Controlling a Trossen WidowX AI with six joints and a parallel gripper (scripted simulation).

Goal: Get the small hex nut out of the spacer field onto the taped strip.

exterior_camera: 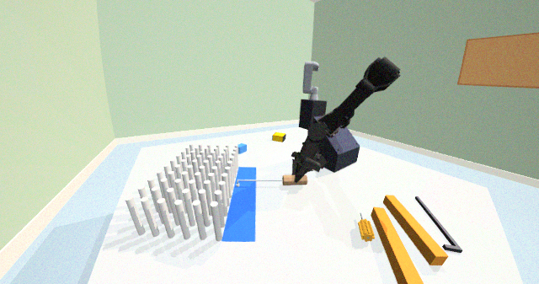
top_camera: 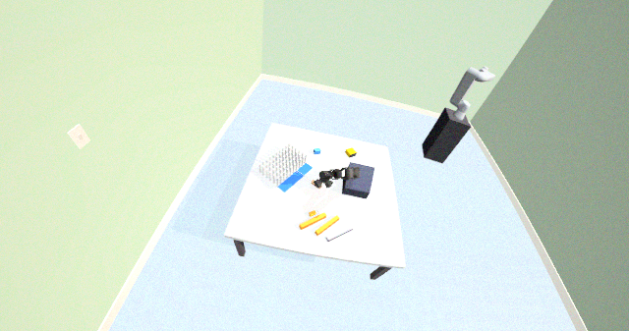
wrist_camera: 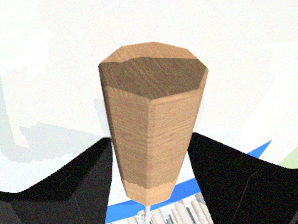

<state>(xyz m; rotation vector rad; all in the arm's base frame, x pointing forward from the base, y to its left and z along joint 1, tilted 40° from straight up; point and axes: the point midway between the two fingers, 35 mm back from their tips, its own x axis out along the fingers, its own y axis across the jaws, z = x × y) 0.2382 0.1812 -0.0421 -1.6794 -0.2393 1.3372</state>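
The jaws are shut on the wooden handle (top_camera: 314, 182) (exterior_camera: 289, 180) (wrist_camera: 150, 130), one on each side of it. The handle is off the open side of the blue strip (top_camera: 290, 182) (exterior_camera: 241, 221) (wrist_camera: 185, 190). Its thin rod (top_camera: 298, 173) (exterior_camera: 265, 180) (wrist_camera: 147, 212) goes over the strip, and the tip is at the strip's far edge, by the spacers (top_camera: 284, 161) (exterior_camera: 216, 222) (wrist_camera: 182, 213).

I can't tell where the nut is. A tiny pale bit shows at the tip, but it could be just the bent end or the nut.

The job now looks like pulling with the hook. Pull slow and straight away from the spacers, toward the open side of the strip. Keep the rod low, and don't twist or swing it, or the end could bump a front spacer. If the nut is caught, stop while it is on the blue. Then lift the tip off gently, so it won't drag the nut past the strip.
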